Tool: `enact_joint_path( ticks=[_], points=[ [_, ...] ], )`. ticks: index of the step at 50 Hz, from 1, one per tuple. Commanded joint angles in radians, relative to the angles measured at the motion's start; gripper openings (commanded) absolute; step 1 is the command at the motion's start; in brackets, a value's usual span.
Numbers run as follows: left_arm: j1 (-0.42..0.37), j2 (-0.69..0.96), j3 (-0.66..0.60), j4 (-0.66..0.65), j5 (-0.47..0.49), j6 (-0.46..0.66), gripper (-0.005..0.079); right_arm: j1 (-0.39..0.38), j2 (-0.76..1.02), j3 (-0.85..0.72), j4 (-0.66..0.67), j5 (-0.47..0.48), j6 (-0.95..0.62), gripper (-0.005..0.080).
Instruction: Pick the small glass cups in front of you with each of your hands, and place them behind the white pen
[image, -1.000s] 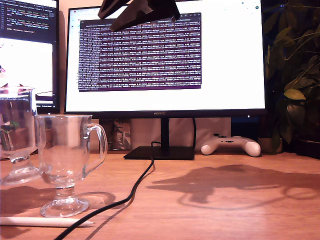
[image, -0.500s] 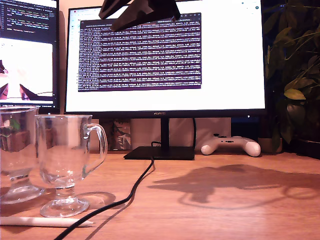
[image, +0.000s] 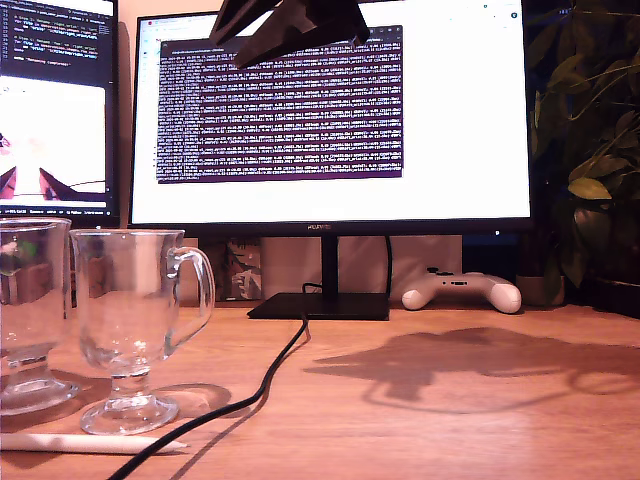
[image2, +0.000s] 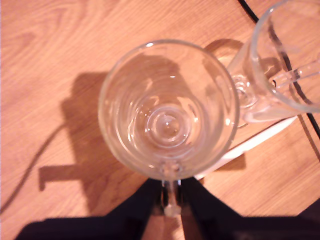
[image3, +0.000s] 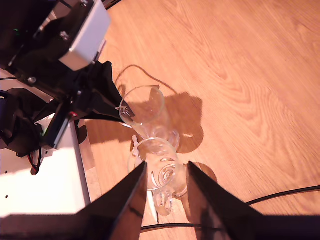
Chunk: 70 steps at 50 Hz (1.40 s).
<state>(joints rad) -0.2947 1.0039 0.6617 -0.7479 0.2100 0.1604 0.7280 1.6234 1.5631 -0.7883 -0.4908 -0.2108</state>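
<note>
Our first tool (image2: 170, 200) pinches the handle of one glass cup (image2: 167, 107) standing on the worktop (image2: 50, 50) just behind the white pen (image2: 250, 142), while our second tool (image3: 167, 172) hangs open, well above the other cup (image3: 160, 172).

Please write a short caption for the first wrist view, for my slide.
My first hand grips the handle of a glass cup, seen from above, beside the second cup and white pen.
</note>
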Motion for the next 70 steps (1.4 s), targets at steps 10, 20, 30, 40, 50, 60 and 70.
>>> enact_joint_path(
  ticks=[10,20,30,40,50,60,70],
  points=[
    [-0.005,0.005,-0.023,0.013,0.003,-0.005,-0.0021,0.003,0.002,0.003,0.006,-0.005,-0.006,0.0222],
    [-0.010,0.004,-0.023,0.018,0.039,-0.005,0.0007,0.003,0.002,0.003,0.018,-0.005,-0.006,0.0222],
    [-0.010,0.004,-0.023,0.023,0.040,-0.005,0.0028,0.003,0.002,0.003,0.020,-0.005,-0.007,0.0222],
    [-0.010,0.004,-0.023,0.021,0.036,-0.004,0.0028,0.003,0.002,0.003,0.019,-0.005,-0.007,0.0222],
    [-0.010,0.004,-0.023,0.019,0.031,-0.004,0.0102,0.003,0.002,0.003,0.018,-0.005,-0.006,0.0222],
    [-0.010,0.002,-0.021,0.016,0.033,-0.005,0.0102,0.003,0.002,0.003,0.018,-0.005,-0.006,0.0222],
    [-0.010,-0.026,-0.012,0.010,0.039,-0.023,0.0102,0.003,0.002,0.003,0.019,-0.005,-0.006,0.0222]
  ],
)
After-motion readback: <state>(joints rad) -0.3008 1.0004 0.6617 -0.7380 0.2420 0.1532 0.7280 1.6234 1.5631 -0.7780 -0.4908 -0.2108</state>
